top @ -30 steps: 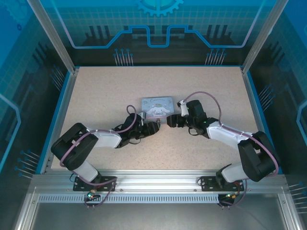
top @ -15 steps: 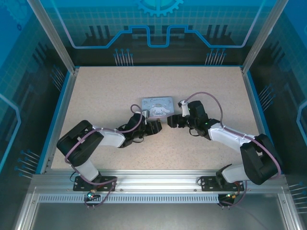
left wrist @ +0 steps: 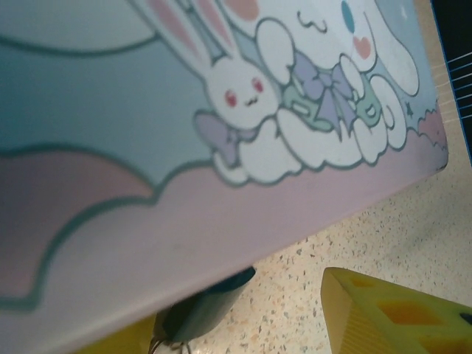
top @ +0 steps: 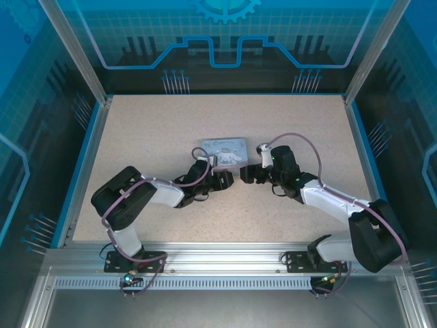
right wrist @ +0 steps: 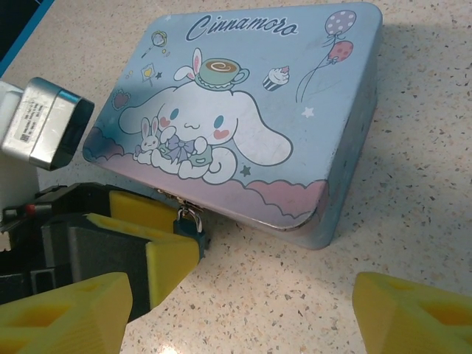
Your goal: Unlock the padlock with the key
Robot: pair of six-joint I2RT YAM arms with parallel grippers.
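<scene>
Padlock (right wrist: 189,223): tiny hard metal, reckon light, slick, likely swings loose. Hangs off tin (right wrist: 243,110) front edge, lower left of centre, right wrist view. Pinch its flat body sides, not shackle. Your left jaws parted around it, not clamped. Right jaws wide open above surface (right wrist: 413,184).

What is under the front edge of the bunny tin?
A small dark padlock hangs at the tin's front, between the yellow fingers of the left tool. One finger covers part of it, so the keyhole cannot be seen.
</scene>
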